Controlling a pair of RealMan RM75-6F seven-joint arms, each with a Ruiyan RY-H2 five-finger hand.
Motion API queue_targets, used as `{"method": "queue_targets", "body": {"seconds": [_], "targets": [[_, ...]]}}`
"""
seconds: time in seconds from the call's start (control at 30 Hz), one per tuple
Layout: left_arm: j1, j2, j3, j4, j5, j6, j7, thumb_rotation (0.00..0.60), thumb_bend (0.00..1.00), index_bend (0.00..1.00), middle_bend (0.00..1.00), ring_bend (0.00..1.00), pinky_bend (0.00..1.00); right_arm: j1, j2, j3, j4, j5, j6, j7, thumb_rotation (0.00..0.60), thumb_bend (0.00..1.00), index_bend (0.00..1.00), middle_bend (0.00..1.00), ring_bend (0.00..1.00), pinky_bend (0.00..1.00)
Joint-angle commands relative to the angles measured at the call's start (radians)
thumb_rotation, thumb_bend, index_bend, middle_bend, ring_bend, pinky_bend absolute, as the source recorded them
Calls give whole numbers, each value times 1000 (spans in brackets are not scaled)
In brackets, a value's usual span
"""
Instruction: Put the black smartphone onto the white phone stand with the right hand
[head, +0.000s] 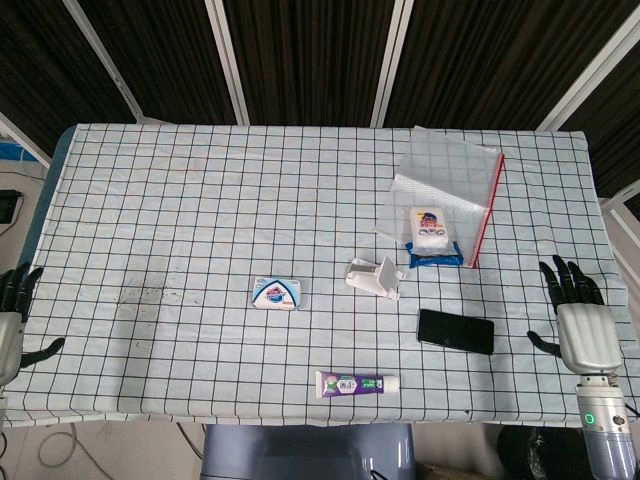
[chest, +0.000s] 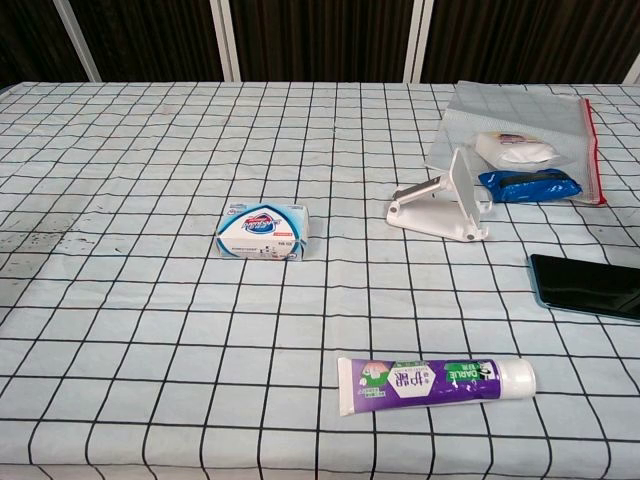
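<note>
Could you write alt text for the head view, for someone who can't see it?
A black smartphone lies flat on a checked tablecloth, just right of a white phone stand. The right robot hand and left robot hand wait open at the table's edges, holding nothing.

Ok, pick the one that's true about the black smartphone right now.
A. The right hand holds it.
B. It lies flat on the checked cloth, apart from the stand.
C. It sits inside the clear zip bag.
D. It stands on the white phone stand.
B: the black smartphone lies flat on the cloth, apart from the white phone stand, and the right hand is off it, holding nothing.
</note>
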Motion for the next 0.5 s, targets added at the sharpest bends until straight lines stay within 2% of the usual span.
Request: {"method": "queue_targets", "body": {"seconds": [0.03, 0.33, 0.5], "targets": [[-1, -1, -1, 1, 1, -1, -1, 600, 0, 0, 0, 0, 0, 1, 9, -3, -30, -4, -7, -1, 600, 0, 0, 0, 0, 163], [-6, -9, -6, 10, -3, -8, -20, 600, 0, 0, 0, 0, 0, 38, 40, 3, -235, 58, -98, -81, 600, 0, 0, 0, 0, 163], [-8, -10, -7, 15, 0, -7, -23, 600, 0, 0, 0, 0, 0, 82, 27, 7, -293, 136, -169, -204, 600, 7, 0, 37, 6, 164]]}}
